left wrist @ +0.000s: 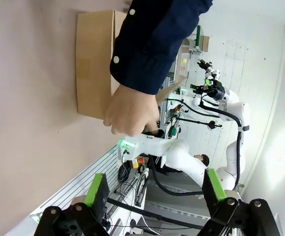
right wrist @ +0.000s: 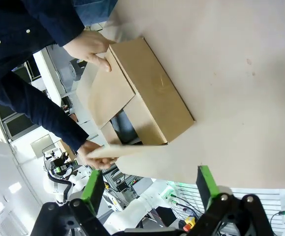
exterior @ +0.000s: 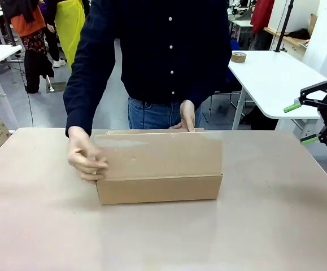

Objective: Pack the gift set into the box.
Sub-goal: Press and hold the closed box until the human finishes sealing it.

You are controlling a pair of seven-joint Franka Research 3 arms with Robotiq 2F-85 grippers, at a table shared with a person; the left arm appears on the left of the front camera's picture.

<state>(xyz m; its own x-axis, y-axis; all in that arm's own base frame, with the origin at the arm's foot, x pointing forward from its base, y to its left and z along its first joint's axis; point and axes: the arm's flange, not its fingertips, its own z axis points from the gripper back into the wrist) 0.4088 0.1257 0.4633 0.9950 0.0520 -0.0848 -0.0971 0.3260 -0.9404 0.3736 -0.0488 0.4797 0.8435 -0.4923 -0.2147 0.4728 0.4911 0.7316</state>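
A person's hands [right wrist: 89,46] hold the flaps [right wrist: 110,93] of the brown box [right wrist: 157,98] on the table [right wrist: 240,73].

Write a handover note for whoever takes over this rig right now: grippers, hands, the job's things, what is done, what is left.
Box: in front of the person, some flaps folded in, the near flap upright, a dark gap between them.
Hands: one hand grips the near flap's end, the other hand rests at the far side.
Left gripper: open, empty, clear of the box.
Right gripper: open, empty, raised to its right.
Done: closing begun; whether the gift set is inside cannot be told.
To do: check, then close the flaps.
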